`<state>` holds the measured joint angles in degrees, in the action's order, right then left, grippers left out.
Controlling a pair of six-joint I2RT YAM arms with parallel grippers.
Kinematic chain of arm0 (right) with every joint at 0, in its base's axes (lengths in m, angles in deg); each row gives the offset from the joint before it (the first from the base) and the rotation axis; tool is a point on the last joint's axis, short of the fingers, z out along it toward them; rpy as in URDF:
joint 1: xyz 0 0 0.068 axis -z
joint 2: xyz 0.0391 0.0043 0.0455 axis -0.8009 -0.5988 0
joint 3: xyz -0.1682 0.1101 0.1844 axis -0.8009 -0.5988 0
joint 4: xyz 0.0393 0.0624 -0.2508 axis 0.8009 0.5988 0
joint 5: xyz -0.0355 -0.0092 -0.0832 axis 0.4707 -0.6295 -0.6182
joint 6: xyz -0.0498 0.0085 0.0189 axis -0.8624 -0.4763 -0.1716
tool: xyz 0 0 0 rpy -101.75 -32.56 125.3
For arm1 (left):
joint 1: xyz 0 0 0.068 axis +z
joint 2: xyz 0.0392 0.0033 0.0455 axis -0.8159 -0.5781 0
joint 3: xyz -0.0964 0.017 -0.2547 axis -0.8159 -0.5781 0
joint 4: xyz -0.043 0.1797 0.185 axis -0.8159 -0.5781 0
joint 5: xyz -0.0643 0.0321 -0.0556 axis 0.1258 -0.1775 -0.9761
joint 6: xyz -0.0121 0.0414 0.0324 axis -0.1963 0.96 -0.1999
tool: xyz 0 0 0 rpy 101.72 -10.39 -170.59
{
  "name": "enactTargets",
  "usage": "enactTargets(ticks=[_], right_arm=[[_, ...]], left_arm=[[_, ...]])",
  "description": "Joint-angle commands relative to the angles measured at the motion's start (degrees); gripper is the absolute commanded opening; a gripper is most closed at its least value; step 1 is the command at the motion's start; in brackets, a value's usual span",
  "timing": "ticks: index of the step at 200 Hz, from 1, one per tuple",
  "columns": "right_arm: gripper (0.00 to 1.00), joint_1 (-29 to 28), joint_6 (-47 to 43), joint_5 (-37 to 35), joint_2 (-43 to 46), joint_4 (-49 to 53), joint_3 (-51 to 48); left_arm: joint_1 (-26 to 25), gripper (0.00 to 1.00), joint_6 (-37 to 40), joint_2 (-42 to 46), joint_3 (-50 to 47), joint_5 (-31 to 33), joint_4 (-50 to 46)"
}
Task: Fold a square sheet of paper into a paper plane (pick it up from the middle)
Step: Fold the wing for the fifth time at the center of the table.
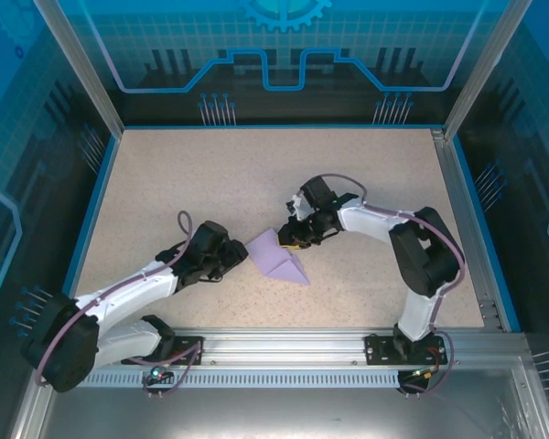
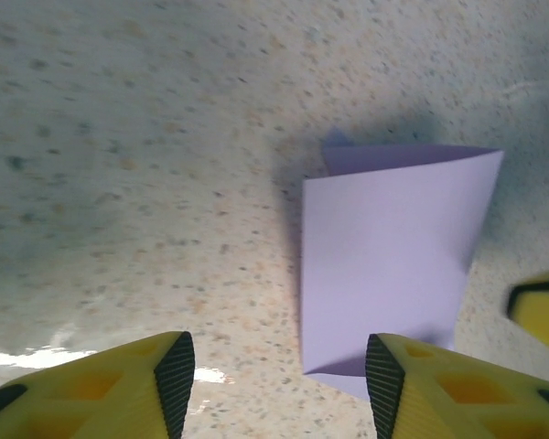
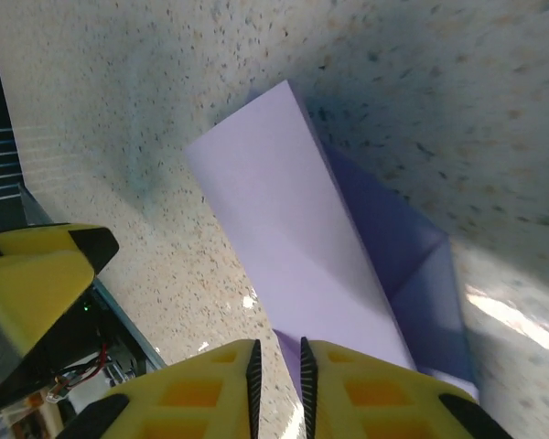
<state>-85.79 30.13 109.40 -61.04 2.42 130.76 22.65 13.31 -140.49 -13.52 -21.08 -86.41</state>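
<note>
The square sheet of paper (image 1: 279, 259) lies partly folded mid-table, one lavender flap raised over a darker layer (image 3: 412, 265). My right gripper (image 1: 296, 241) sits at its upper right edge. In the right wrist view its jaws (image 3: 277, 366) are closed to a narrow slit, with the paper's (image 3: 293, 238) near edge running into it. My left gripper (image 1: 241, 259) is just left of the sheet. It stands open (image 2: 279, 375) above the table, the paper's (image 2: 384, 265) left edge between its fingers, untouched. No finished paper plane is in view.
The speckled beige tabletop (image 1: 210, 183) is ringed by a blue rim and transparent walls. An aluminium rail (image 1: 284, 343) runs along the near edge at the arm bases. A right fingertip (image 2: 540, 306) shows beside the paper; a left finger (image 3: 37, 274) shows at left.
</note>
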Motion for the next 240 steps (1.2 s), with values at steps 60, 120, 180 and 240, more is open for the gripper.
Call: enactTargets(ticks=[60, 120, 180, 240], right_arm=[[0.20, 0.97, 11.70, -6.31, -7.53, -10.13, -3.01], [0.19, -1.98, 39.63, -15.01, -1.69, -29.04, -20.63], [0.24, 1.41, 26.96, -12.71, 9.83, -21.88, -17.59], [0.17, 0.17, 7.18, -4.27, 20.20, -9.84, -15.99]], left_arm=[[-0.59, 0.57, 1.77, -7.05, 4.99, -7.99, 0.99], [-0.88, 0.58, 0.67, -9.93, 6.00, -8.15, 1.69], [-0.86, 0.58, 0.30, -9.69, 5.68, -7.85, 1.30], [-0.85, 0.59, 0.39, -11.14, 6.12, -8.06, 2.00]])
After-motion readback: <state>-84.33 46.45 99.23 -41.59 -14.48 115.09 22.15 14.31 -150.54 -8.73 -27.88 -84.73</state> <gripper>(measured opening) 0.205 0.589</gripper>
